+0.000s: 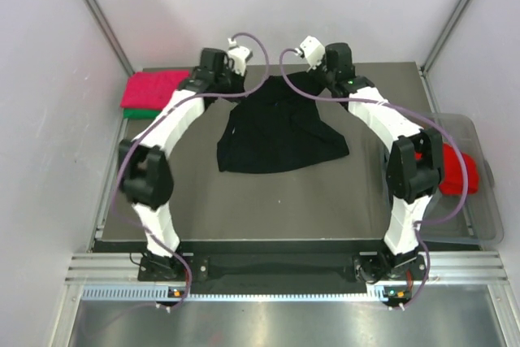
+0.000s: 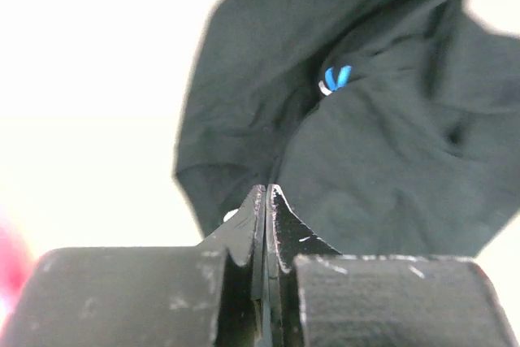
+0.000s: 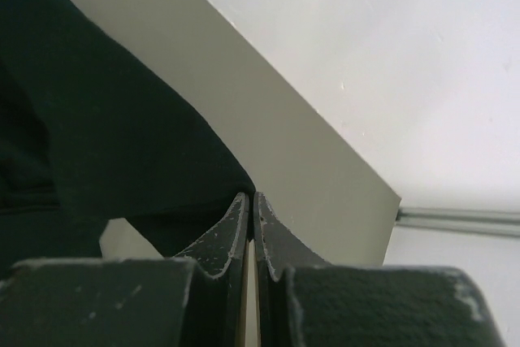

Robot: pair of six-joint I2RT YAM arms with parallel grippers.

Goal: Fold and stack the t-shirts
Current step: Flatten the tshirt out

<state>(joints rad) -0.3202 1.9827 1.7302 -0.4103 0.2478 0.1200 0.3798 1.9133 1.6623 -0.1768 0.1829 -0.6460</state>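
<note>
The black t-shirt [image 1: 280,129] lies spread on the dark table mat, narrowing toward its far edge, which is raised between the two grippers. My left gripper [image 1: 241,80] is shut at the shirt's far left edge. In the left wrist view the closed jaw tips [image 2: 266,193] touch the bunched black cloth [image 2: 382,152], and a small blue and white tag [image 2: 333,79] shows. My right gripper [image 1: 315,79] is shut at the far right edge. In the right wrist view its tips [image 3: 250,197] meet the black cloth [image 3: 97,136].
A folded pink-red t-shirt [image 1: 154,85] lies on a green one [image 1: 140,113] at the far left of the mat. A clear plastic bin [image 1: 471,132] at the right holds a red t-shirt [image 1: 457,170]. White walls close in the far side and both flanks.
</note>
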